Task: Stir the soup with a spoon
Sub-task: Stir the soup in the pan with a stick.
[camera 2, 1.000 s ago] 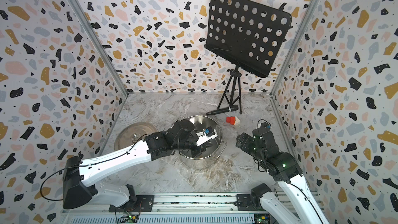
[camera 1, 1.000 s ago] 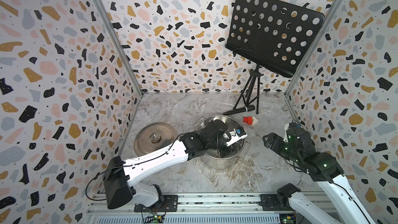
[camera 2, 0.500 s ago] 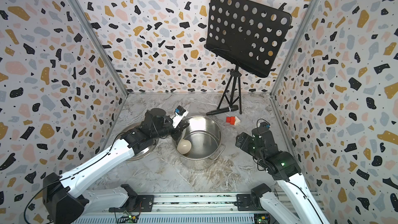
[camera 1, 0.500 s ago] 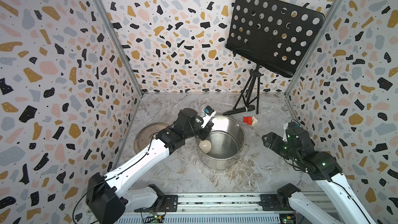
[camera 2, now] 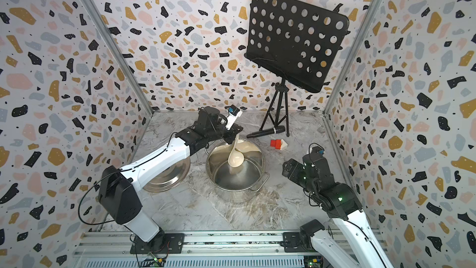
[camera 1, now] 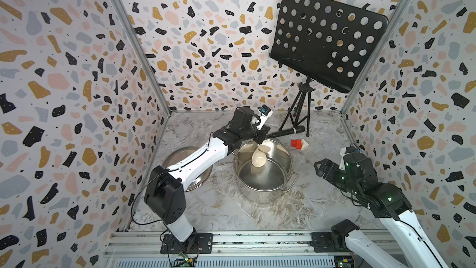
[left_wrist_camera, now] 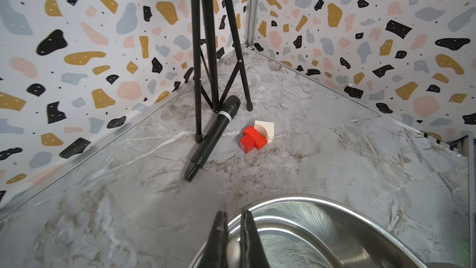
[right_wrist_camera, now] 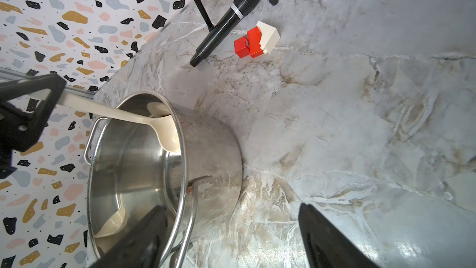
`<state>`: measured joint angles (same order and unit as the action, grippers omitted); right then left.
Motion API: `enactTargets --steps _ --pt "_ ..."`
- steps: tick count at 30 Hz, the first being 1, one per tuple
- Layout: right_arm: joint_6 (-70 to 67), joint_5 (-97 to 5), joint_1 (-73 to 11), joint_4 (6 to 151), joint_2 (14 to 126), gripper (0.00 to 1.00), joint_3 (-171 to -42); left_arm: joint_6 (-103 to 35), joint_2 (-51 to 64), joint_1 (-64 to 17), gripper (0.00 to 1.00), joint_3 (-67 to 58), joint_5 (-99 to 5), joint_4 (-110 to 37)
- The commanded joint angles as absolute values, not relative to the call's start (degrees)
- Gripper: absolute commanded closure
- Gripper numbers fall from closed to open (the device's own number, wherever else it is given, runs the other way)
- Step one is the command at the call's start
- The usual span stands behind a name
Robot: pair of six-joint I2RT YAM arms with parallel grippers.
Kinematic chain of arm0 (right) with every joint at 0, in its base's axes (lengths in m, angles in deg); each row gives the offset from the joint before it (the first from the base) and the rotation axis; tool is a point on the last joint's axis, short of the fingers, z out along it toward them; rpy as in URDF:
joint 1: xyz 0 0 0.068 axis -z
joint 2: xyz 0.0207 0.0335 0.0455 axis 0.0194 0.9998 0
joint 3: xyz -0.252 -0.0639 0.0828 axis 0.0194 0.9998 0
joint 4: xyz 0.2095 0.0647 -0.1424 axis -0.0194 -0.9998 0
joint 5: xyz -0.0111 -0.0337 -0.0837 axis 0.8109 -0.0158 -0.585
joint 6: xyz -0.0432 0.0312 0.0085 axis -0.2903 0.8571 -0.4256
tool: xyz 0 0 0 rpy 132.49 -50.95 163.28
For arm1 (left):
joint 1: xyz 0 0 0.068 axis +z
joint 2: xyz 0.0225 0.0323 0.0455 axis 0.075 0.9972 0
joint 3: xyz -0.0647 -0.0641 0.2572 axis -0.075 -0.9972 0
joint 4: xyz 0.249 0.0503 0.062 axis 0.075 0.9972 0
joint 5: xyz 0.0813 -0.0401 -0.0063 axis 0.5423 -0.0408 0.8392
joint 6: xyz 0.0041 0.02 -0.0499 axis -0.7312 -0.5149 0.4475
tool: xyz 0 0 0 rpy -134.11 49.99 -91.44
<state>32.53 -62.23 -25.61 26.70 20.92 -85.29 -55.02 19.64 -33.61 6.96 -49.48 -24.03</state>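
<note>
A steel pot (camera 1: 291,167) stands mid-table. The cream-white spoon (camera 1: 258,159) hangs into it, bowl down near the far inner wall. My left gripper (camera 1: 258,139) is above the pot's far rim, shut on the spoon's handle; the handle (left_wrist_camera: 233,251) shows between the fingers in the left wrist view. Soup is out of view: the pot's inside (camera 2: 238,179) shows only shiny steel. My right gripper (camera 1: 318,167) is open and holds nothing, just right of the pot; in the right wrist view (right_wrist_camera: 231,206) one finger is beside the pot's loop handle (right_wrist_camera: 189,217).
The steel lid (camera 1: 175,154) lies left of the pot, partly under my left arm. Behind the pot are a black microphone (camera 1: 286,132), a tripod (camera 1: 300,114) carrying a black perforated music stand (camera 1: 327,39), and red and white blocks (camera 1: 298,144).
My left gripper has carried the spoon round the pot, from its near right side past the left rim to the far rim. The right arm has stayed put.
</note>
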Motion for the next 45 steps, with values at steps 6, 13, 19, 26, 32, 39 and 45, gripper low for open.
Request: enactTargets --steps 6,13,19,26,32,39,45 --pt "33.31 -63.49 -25.4 25.25 18.87 0.16 -85.69 -57.23 20.72 -42.96 1.0 10.58 -50.64 -24.94" --pt "33.39 -63.86 -25.42 25.36 19.58 0.15 -85.65 -60.27 15.26 -49.81 1.0 5.16 -50.2 -21.32" --pt "33.1 -63.94 -25.44 25.46 20.21 0.15 -85.57 -61.57 7.43 -52.5 1.0 -2.42 -49.17 -18.42" --pt "32.95 -63.7 -25.46 25.72 21.04 0.15 -85.81 -61.18 -2.77 -52.25 1.0 -11.65 -46.62 -17.22" --pt "32.84 -63.49 -25.44 25.67 21.09 0.15 -85.92 -57.31 -8.9 -45.99 1.0 -17.22 -47.1 -19.05" --pt "32.42 -62.57 -25.46 25.68 21.79 0.15 -86.33 -55.29 -6.26 -33.99 1.0 -16.53 -49.82 -27.48" --pt "31.61 -62.83 -25.42 25.7 21.65 0.15 -87.48 -55.63 1.44 -29.29 1.0 -9.9 -49.77 -31.12"
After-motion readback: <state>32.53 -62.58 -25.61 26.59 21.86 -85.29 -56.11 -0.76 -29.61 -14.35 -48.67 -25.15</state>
